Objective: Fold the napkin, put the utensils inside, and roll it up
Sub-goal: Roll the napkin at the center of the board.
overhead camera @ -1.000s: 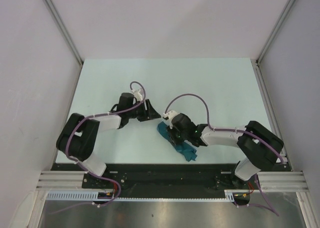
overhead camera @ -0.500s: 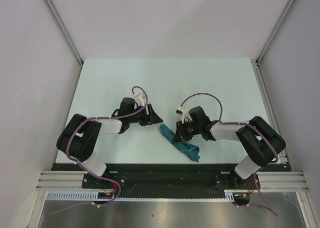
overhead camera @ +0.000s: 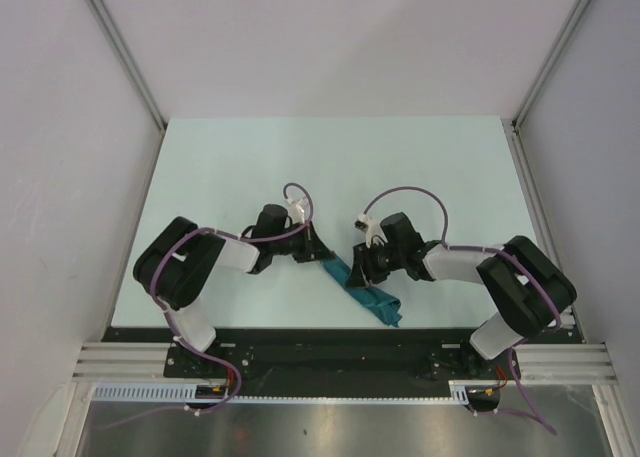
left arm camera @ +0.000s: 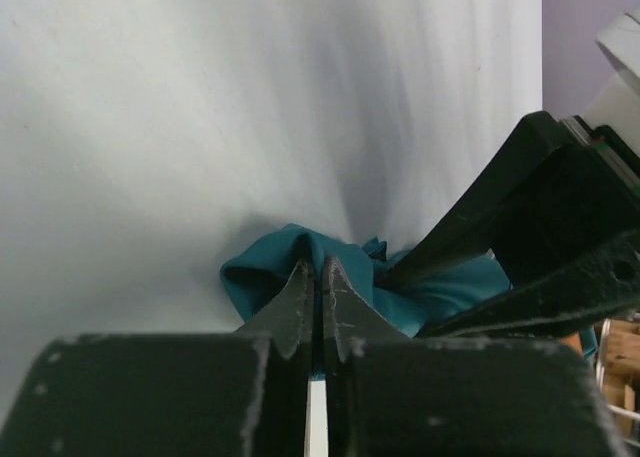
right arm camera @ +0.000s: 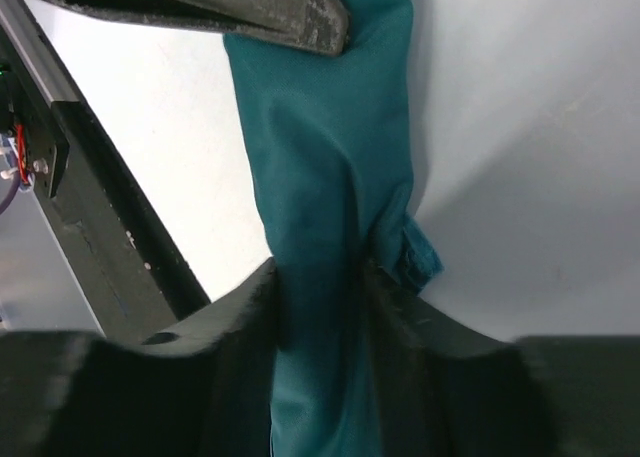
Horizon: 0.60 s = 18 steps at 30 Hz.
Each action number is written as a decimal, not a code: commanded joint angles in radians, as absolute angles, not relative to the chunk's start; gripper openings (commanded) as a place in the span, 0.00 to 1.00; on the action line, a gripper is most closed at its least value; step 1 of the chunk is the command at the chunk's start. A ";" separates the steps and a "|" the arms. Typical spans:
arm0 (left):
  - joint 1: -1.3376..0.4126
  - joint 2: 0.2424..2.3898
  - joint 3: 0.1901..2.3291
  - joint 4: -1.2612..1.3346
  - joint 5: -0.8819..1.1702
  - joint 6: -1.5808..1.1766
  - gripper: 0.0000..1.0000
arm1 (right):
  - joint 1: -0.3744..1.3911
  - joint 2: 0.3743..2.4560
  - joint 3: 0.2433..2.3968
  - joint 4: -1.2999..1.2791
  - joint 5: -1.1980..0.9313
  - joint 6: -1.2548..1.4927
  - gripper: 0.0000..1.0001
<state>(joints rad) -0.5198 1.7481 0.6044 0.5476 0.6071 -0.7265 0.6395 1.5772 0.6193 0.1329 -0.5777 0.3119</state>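
The dark teal napkin point(overhead camera: 368, 295) lies bunched into a narrow strip near the table's front edge, running from upper left to lower right. My left gripper point(overhead camera: 326, 258) is at its upper-left end, its jaws shut on a fold of the napkin point(left arm camera: 262, 269) at the tips point(left arm camera: 316, 273). My right gripper point(overhead camera: 362, 273) straddles the strip's middle. The napkin point(right arm camera: 325, 167) passes between the right gripper's point(right arm camera: 322, 282) fingers and narrows there, lying loose as they open. The utensils are hidden in every view.
The pale table point(overhead camera: 330, 167) is walled at the back and both sides. A black rail point(overhead camera: 320, 342) runs along the front edge just below the napkin. The two grippers are close together, and the right gripper's black fingers point(left arm camera: 540, 227) show beside the left one.
My left gripper moved right to the napkin's upper-left end and shut on it. My right gripper first shifted slightly right with the napkin, then held its place.
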 commanded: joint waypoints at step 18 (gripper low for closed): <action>-0.518 1.789 0.696 0.485 0.597 -0.706 0.00 | 1.003 1.250 0.623 -0.348 0.159 0.434 0.67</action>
